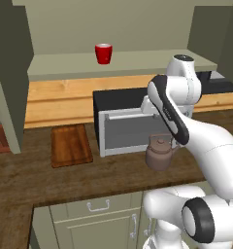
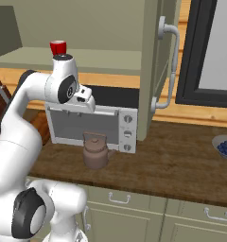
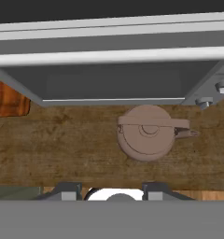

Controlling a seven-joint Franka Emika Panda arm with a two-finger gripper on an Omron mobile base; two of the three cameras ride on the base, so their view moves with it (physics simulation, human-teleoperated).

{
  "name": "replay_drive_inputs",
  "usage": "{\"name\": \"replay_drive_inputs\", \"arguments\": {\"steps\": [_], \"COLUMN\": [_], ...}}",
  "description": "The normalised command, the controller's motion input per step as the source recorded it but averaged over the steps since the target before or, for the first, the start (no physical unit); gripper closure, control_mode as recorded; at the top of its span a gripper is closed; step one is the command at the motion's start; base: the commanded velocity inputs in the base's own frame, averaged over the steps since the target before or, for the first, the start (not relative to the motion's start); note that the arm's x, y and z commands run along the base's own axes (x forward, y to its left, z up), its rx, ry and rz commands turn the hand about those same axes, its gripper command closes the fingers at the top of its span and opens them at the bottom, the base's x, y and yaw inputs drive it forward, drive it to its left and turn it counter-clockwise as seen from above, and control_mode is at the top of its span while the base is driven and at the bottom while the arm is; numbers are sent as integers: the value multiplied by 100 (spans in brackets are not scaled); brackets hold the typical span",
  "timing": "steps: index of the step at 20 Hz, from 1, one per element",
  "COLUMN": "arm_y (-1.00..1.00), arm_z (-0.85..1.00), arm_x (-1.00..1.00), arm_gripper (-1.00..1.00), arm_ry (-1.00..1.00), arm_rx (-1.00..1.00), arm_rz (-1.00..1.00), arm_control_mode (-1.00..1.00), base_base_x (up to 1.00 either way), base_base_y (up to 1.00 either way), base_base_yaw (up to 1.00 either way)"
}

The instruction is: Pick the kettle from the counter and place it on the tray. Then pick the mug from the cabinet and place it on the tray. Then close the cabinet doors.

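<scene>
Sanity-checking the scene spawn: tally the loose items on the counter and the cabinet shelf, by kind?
Kettle: 1, on the counter, in front of the toaster oven
Mug: 1, red, on the cabinet shelf
Tray: 1, bare, left of the oven
Bowl: 1, holding blue pieces, far right of the counter
Knife block: 1, at the left of the counter
Total: 5

White arm arched high, pincer (image 3: pixel 110 190) downward, fingers apart, empty
</scene>
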Motion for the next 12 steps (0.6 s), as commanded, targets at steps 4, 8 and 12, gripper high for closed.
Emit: {"name": "replay_drive_inputs", "arguments": {"steps": [4, 8, 12], "arm_y": [-3, -22, -24], "arm_z": [0, -11, -19], "arm_x": [-8, -35, -32], "arm_gripper": [-100, -100, -100], "arm_ry": [-1, -1, 0], "arm_rx": [2, 5, 5], "arm_rz": [0, -1, -19], "arm_control_mode": [-100, -100, -100], "base_base_x": [0, 0, 0], "base_base_y": [0, 0, 0], "base_base_yaw": [0, 0, 0]}}
